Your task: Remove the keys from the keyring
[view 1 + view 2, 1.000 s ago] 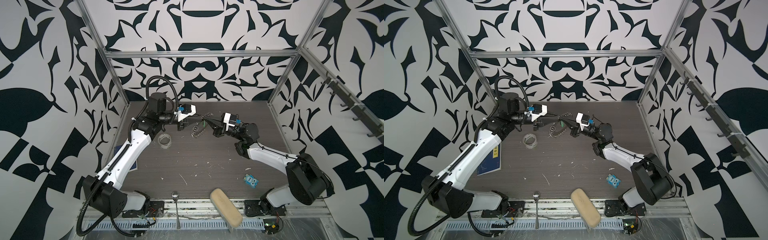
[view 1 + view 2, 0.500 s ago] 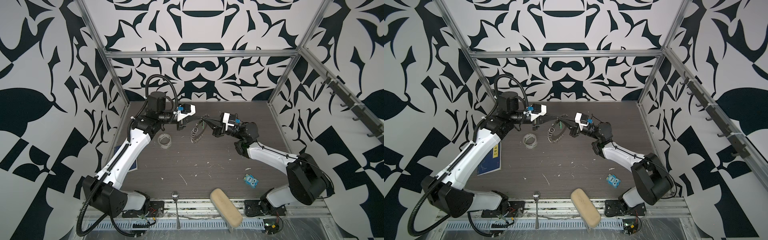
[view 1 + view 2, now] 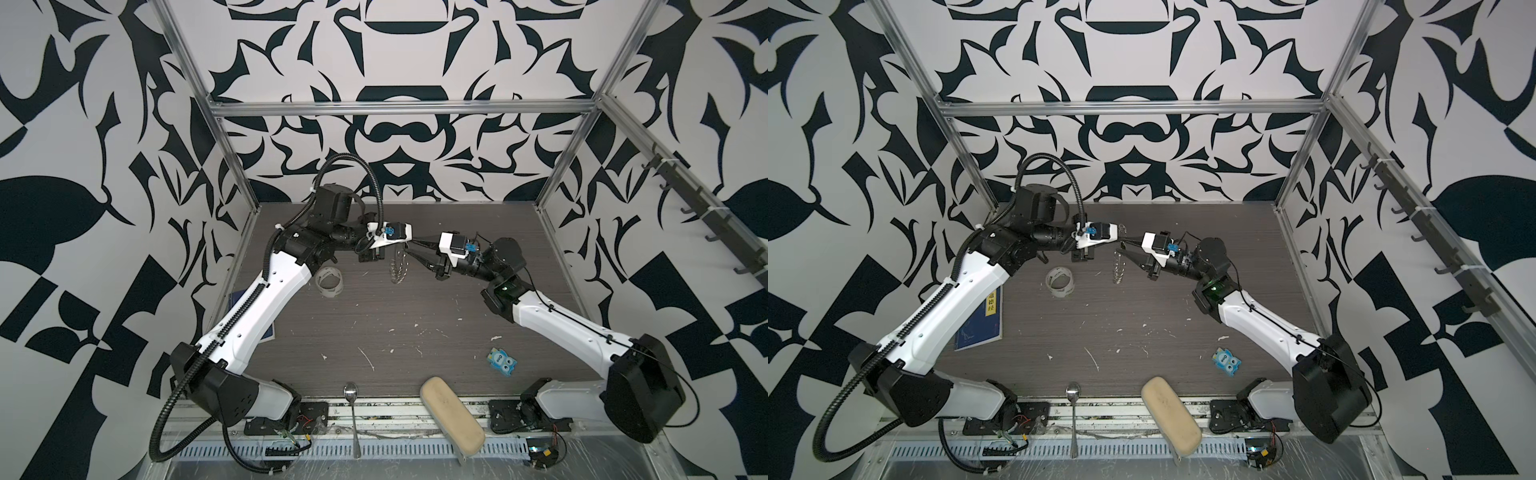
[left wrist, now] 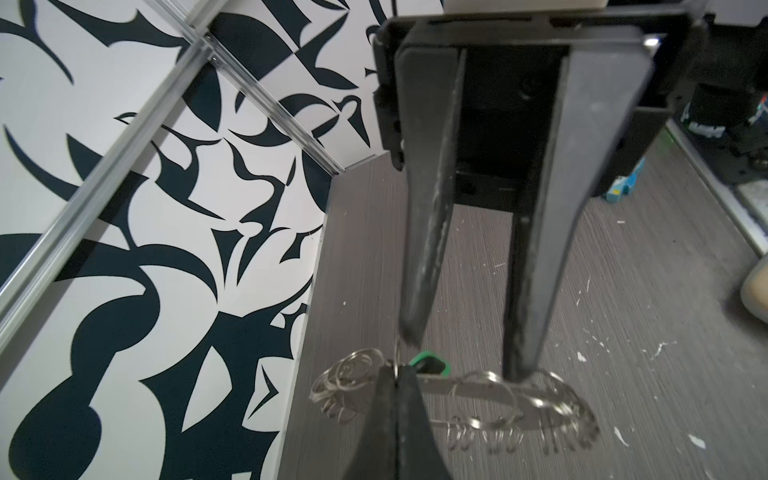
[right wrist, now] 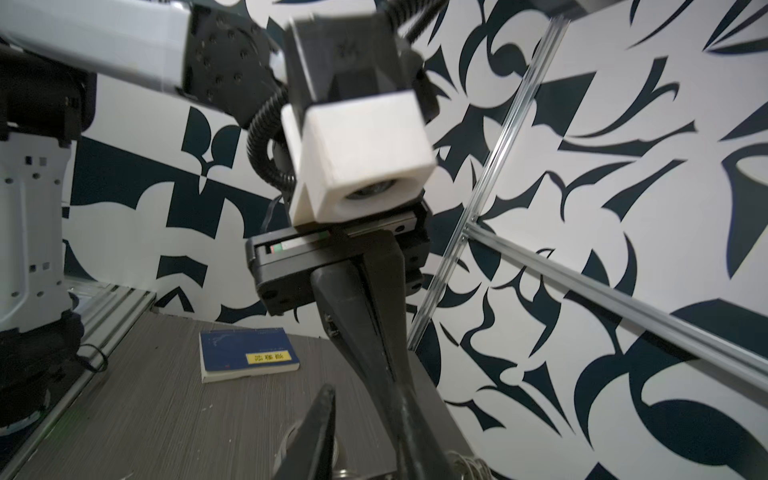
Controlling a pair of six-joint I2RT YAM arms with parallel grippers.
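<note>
Compared with the earlier frame, the right hand [image 4: 463,357] has parted its jaws, and the keyring [image 3: 398,266] hangs lower and narrower.

Keyring: a loop strung with many small silvery rings, suspended above the rear middle of the worktop [image 3: 415,332]. It appears edge on in both top views [image 3: 1118,268] and as a jagged band in the left wrist view [image 4: 498,401]. Its lowest pieces hang clear of the worktop.

Green key [image 4: 430,365]: on the loop, just beside the point of grasp. Only its green head with a dark centre shows.

Left hand [image 4: 395,372]: clenched, jaws together, grasping the keyring at its upper part.

Right hand: released, jaws apart, holding nothing. Its two fingertips stand just beside the loop, with the green key between them in the left wrist view. It faces the left hand tip to tip [image 3: 408,245].

Tape roll [image 3: 329,282]: whitish, lying on the worktop near the keyring but apart from it, to its left in both top views.

Blue book [image 3: 978,320]: flat at the worktop's left edge.

Spoon [image 3: 351,395], tan oblong case [image 3: 451,415] and small blue packet [image 3: 502,360] with cartoon eyes: near the front edge, well apart from the keyring.
</note>
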